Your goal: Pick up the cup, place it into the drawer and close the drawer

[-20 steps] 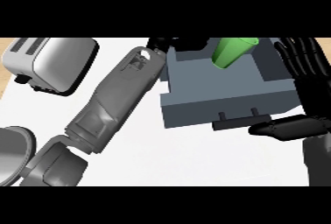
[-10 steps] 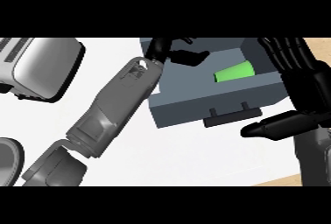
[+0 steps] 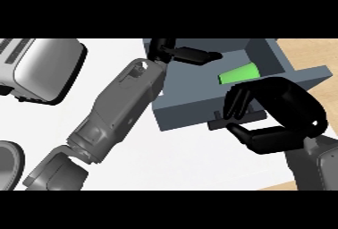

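Note:
The green cup (image 3: 239, 74) lies on its side inside the open grey drawer (image 3: 191, 96), towards its far right part, with no hand touching it. My left hand (image 3: 181, 53) is at the drawer's far left rim, fingers stretched rightward over the box, holding nothing. My right hand (image 3: 284, 112) is at the drawer's front wall. Its fingers curl down over the front edge onto the dark handle (image 3: 231, 121), and the thumb sits just under that handle. My left forearm (image 3: 119, 112) crosses the white counter diagonally.
A silver toaster (image 3: 40, 67) stands at the left on the white counter (image 3: 178, 161). A round grey vessel (image 3: 6, 165) shows at the lower left edge. Wooden surface (image 3: 314, 51) shows at the upper right, beyond the drawer.
The cup went from tilted above the drawer to lying inside it. My right hand swung from the drawer's right side to its front, and its fingers curled onto the handle.

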Action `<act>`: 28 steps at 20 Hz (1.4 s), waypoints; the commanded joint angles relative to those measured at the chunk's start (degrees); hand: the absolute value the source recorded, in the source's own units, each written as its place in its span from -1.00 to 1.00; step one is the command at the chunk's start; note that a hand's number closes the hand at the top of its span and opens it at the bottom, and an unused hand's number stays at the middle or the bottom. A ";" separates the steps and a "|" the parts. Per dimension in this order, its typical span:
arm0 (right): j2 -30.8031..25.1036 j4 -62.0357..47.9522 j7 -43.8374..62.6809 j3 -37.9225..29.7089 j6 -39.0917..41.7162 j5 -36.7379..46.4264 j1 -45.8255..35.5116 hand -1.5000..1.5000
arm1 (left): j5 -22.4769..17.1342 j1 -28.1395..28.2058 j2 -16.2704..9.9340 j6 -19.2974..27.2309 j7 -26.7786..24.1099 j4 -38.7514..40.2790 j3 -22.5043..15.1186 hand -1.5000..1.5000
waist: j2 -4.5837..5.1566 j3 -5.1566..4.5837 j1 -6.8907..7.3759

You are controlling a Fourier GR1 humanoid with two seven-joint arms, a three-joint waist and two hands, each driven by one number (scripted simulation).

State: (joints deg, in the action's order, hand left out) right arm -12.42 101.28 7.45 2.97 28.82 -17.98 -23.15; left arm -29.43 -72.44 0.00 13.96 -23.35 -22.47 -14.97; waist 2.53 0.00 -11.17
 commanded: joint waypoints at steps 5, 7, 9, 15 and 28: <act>-9.93 1.78 5.79 6.62 9.45 7.38 2.48 -1.00 | -5.25 -0.52 0.00 2.56 -5.21 0.56 1.24 -1.00 | -1.19 -0.02 3.98; -10.08 1.33 5.25 7.63 8.38 11.99 4.79 -1.00 | -5.68 -0.69 0.00 1.80 -5.87 1.67 1.72 -1.00 | -1.29 0.02 5.69; -11.59 3.51 2.53 8.30 6.27 21.18 3.90 -1.00 | -6.05 0.26 0.00 3.30 -6.58 1.76 1.53 -1.00 | -1.52 0.05 6.39; -7.11 -10.37 -4.52 15.59 -3.16 38.45 7.09 -1.00 | -7.61 1.48 0.00 1.04 -7.58 0.05 2.94 -1.00 | -1.64 0.09 10.94; -3.55 -54.79 -22.50 13.76 -14.10 49.15 -9.73 1.00 | -7.63 15.07 -2.94 -3.94 -9.39 -9.96 2.76 -1.00 | -1.90 0.18 16.48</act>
State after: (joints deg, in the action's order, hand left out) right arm -17.00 58.84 -9.98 18.76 17.87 29.49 -27.47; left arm -36.92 -60.96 -2.61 10.63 -32.37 -29.25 -12.03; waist 0.39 0.00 4.05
